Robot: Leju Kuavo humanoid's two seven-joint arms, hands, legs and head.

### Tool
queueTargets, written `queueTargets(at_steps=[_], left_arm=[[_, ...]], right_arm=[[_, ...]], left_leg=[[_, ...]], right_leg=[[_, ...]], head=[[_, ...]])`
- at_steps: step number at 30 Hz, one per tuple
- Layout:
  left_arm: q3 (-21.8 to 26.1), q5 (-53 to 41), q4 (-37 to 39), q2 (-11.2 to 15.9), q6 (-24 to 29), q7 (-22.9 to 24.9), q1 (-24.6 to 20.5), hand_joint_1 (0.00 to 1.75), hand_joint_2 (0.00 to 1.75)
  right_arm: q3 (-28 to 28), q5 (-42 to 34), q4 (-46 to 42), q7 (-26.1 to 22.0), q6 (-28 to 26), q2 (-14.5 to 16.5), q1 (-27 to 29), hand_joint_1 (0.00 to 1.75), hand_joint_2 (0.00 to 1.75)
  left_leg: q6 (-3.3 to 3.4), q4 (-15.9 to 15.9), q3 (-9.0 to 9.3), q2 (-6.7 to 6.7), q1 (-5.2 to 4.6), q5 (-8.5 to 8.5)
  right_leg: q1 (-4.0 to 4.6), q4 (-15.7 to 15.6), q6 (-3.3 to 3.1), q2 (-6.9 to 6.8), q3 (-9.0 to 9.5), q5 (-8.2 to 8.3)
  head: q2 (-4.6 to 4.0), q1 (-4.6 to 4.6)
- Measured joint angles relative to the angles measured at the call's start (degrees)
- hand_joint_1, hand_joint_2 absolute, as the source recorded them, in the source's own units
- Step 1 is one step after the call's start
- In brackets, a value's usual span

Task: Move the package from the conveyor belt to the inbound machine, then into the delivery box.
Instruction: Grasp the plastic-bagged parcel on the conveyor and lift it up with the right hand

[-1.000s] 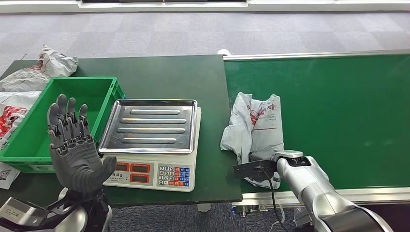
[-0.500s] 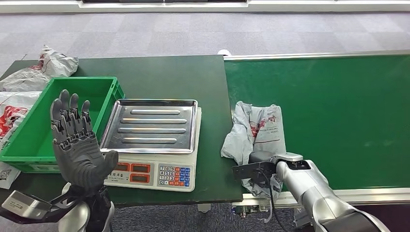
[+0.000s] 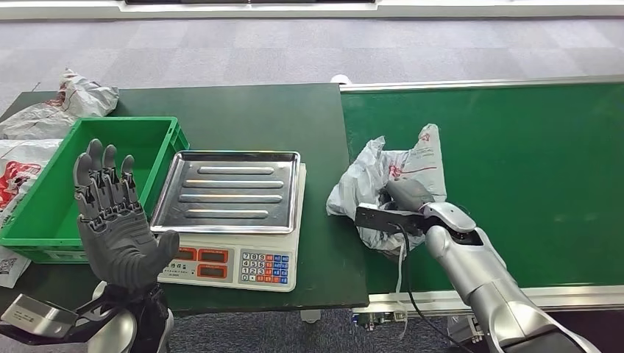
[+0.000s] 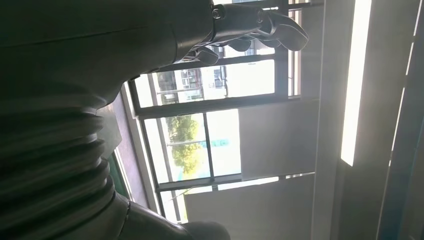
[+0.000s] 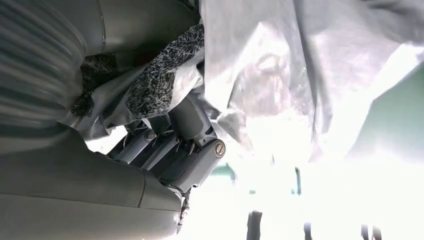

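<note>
Head view, and the right hand (image 3: 403,197) is gripping the package (image 3: 397,176), a crumpled grey-white plastic mailer with red print, bunching it up over the near left corner of the conveyor belt (image 3: 515,162). One flap of the bag is sticking up, the rest is sagging around the hand, and the left fringe is hanging across the seam onto the dark green surface (image 3: 257,110). Right wrist view is showing the same grip from close behind: fingers (image 5: 175,145) are curling into the pale plastic (image 5: 280,75), which is draping over them.

Just left of the package, the inbound machine (image 3: 232,220), a white scale with a steel tray and a coloured keypad, is sitting on the surface with a strip of bare green between it and the bag. Touching the scale's left side, the delivery box (image 3: 44,213), a green plastic crate, is standing open.

The left hand (image 3: 118,220) is raised palm-forward with fingers spread, holding nothing, and it is standing in front of the crate's near right corner and the scale's left edge, blocking part of both. Left wrist view is looking up past that hand (image 4: 250,30) at windows and ceiling.

More grey mailers (image 3: 59,99) are lying behind and to the left of the crate.
</note>
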Motion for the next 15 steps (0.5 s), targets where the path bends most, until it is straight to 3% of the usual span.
queueTargets(at_steps=[4, 9, 15], left_arm=[[0.0, -0.2, -0.3, 0.1, -0.2, 0.0, 0.6, 0.0, 1.75], [0.0, -0.3, -0.4, 0.1, -0.6, 0.0, 0.7, 0.0, 1.75], [0.0, -0.3, -0.1, 0.0, -1.0, 0.0, 0.5, 0.0, 1.75]], right_arm=[[-0.7, 1.1, -10.8, 6.8, -7.5, -1.3, 1.7, 1.75, 1.75], [-3.8, 8.7, -22.7, 17.5, -19.5, -1.5, 3.7, 1.75, 1.75], [-7.3, 14.1, -31.5, 21.7, -24.2, -1.3, 5.1, 1.75, 1.75]], left_leg=[[0.0, 0.0, -0.03, -0.01, 0.0, 0.0], [0.0, 0.0, -0.08, -0.03, -0.01, 0.0], [0.0, 0.0, -0.07, -0.02, -0.02, 0.0]], right_leg=[[0.0, 0.0, 0.0, -0.01, -0.03, 0.0], [0.0, 0.0, 0.0, -0.04, -0.05, -0.01], [-0.01, 0.0, 0.0, -0.01, -0.05, 0.0]], head=[[0.0, 0.01], [0.0, 0.01], [0.0, 0.01]])
